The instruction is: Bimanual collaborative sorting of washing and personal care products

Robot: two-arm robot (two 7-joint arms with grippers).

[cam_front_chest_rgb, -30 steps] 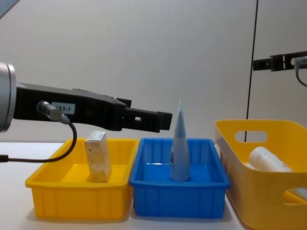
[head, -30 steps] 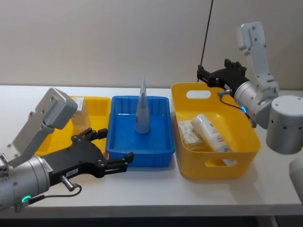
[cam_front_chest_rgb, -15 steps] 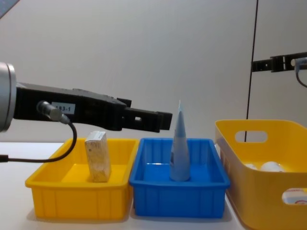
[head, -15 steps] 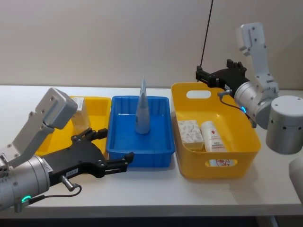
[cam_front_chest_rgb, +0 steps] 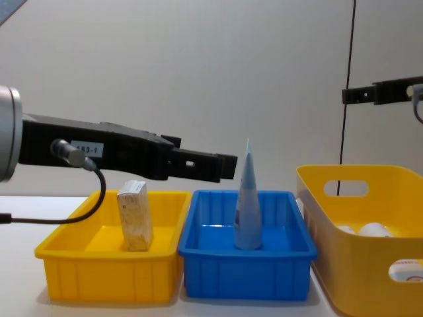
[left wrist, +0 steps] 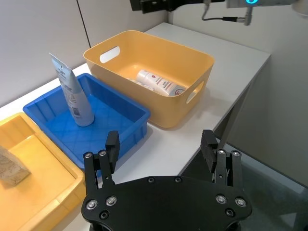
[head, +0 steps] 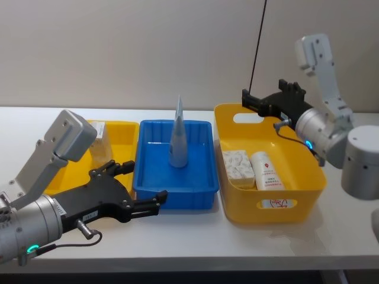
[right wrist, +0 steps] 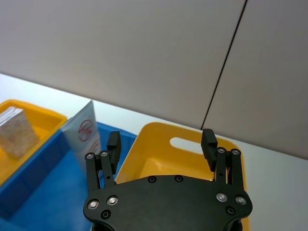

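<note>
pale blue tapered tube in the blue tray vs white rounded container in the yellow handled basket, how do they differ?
Pose: the pale blue tapered tube stands upright, flat sealed end up; the white rounded container lies on its side. Shape: the tube narrows to a thin edge; the container is a blunt cylinder. Company: the tube is alone in the blue tray; the container lies beside a pale carton in the yellow handled basket. Neither is gripped.

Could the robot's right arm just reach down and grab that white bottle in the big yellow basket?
Probably yes. The right gripper hovers open above the deep yellow basket's far rim, and the white bottle lies uncovered beside a pale carton, which may crowd one finger.
</note>
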